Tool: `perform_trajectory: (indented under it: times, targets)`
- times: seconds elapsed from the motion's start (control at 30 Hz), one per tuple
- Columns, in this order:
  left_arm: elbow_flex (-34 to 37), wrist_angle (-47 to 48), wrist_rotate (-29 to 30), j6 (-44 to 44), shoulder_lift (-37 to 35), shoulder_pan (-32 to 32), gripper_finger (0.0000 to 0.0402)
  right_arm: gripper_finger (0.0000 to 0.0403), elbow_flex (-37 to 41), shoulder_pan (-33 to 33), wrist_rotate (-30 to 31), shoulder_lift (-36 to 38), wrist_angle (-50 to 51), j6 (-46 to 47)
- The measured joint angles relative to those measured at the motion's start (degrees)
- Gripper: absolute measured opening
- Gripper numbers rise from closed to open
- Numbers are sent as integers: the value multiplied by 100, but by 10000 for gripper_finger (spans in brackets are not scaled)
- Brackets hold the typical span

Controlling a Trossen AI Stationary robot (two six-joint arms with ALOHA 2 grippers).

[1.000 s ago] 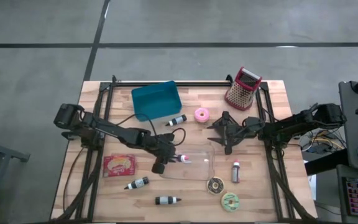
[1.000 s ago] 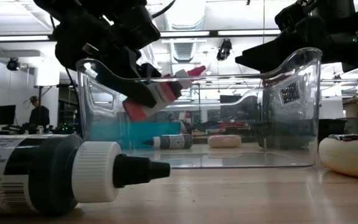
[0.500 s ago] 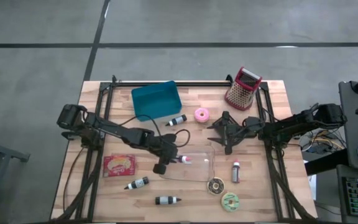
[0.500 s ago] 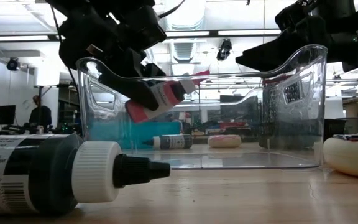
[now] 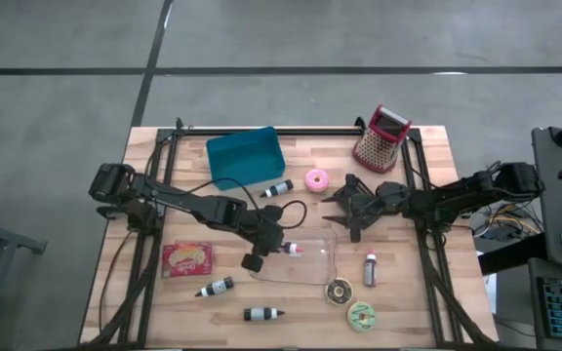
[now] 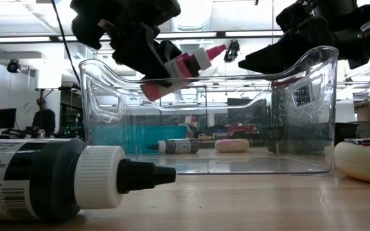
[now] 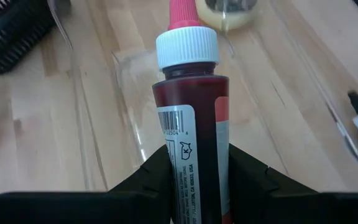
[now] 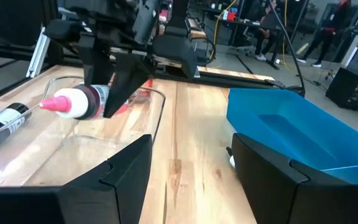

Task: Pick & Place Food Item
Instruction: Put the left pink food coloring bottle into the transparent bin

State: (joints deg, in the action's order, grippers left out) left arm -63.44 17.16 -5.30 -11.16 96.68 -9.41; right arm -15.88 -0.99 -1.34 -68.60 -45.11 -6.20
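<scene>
A small red bottle point(image 5: 291, 250) with a white cap and pink tip hangs over the left part of a clear plastic container point(image 5: 332, 255). My left gripper point(image 5: 273, 246) is shut on it. In the low view the bottle point(image 6: 182, 66) is level with the container's rim point(image 6: 300, 61). The container rests on its flat bottom on the wooden table. My right gripper point(image 5: 344, 207) hovers open beyond the container's far right corner and holds nothing. Its wrist view shows the bottle point(image 8: 82, 102) ahead of it. My left gripper pinches the bottle's body point(image 7: 191, 168) between its two fingers point(image 7: 157, 171), one on each side, below the label's barcode. The fingers come from the table's left, slanting down. The bottle is lifted clear over the container, tilted with its pink tip point(image 6: 218, 50) higher than its base.
A blue bin point(image 5: 245, 156), a pink donut point(image 5: 316, 180) and a red grater point(image 5: 381, 137) stand at the back. Dark bottles point(image 5: 277, 188) point(image 5: 216, 287) point(image 5: 262, 313) point(image 5: 370, 269), two donuts point(image 5: 338, 290) point(image 5: 361, 314) and a red packet point(image 5: 188, 258) lie around the container.
My left gripper has gone up with the red bottle and rolled a little. The bottle has risen from inside the clear container to the height of its rim, still tilted tip-up. My right gripper has kept still.
</scene>
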Motion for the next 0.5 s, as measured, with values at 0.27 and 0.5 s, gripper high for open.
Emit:
perform_trajectory:
  times: [0.27, 0.5]
  targets:
    - [407, -1807, 55, 26, -2, 40, 113, 219, 18, 0, -2, 0, 1, 22]
    - [948, -3360, 63, 269, -9, 194, 113, 219, 20, 122, -24, 4, -8, 64]
